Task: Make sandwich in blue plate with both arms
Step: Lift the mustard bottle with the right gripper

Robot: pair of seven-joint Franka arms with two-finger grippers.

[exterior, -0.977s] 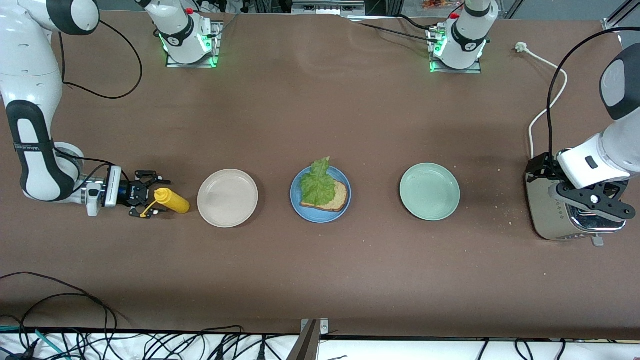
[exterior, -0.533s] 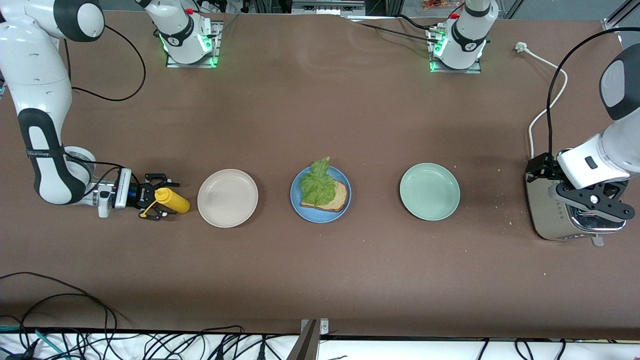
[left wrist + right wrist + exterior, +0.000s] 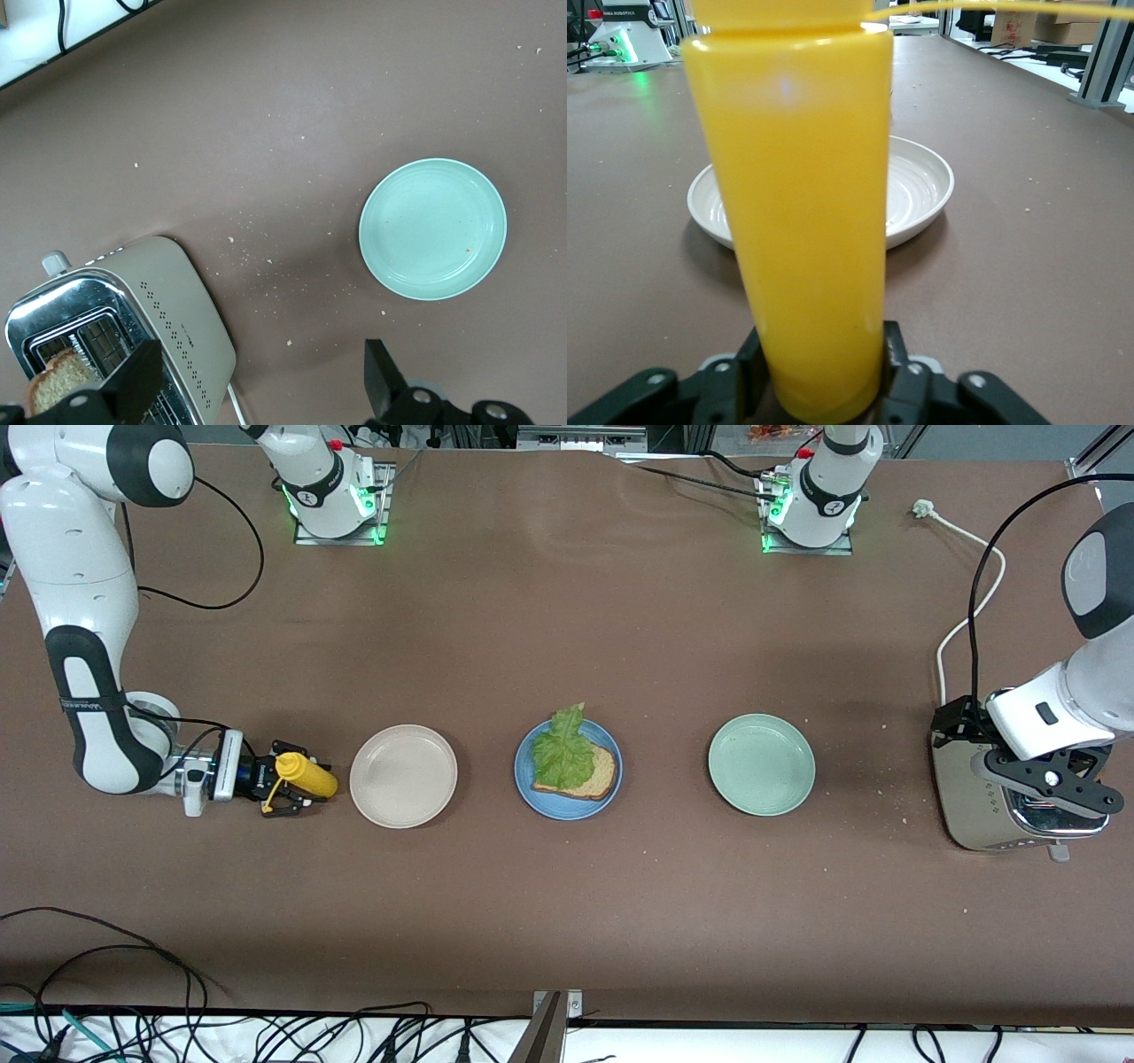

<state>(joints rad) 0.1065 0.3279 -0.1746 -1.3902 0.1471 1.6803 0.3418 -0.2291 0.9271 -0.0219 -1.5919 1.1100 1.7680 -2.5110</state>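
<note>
— Right gripper (image 3: 285, 788) sits low at the right arm's end of the table, its fingers (image 3: 908, 376) closing in on both sides of the yellow squeeze bottle (image 3: 306, 775), near the base. The bottle stands just beside the beige plate (image 3: 403, 776).

— And the sandwich?

— Half built. On the blue plate (image 3: 568, 770), at the middle of the table, lies one slice of toast (image 3: 585, 778) with the lettuce leaf (image 3: 562, 753) on top, its tip hanging over the rim. No top slice yet.

— How will it handle?

— My guess: the toast is light, stiff and crumbly, so take it by opposite edges, gently. The lettuce is limp and will slide if nudged.

— The other arm?

— Left gripper (image 3: 257, 381) hovers over the toaster (image 3: 983, 806) at the left arm's end, fingers spread wide, holding nothing. A second slice (image 3: 55, 382) pokes out of the slot. The pale green plate (image 3: 761, 764) lies between toaster and blue plate.
</note>
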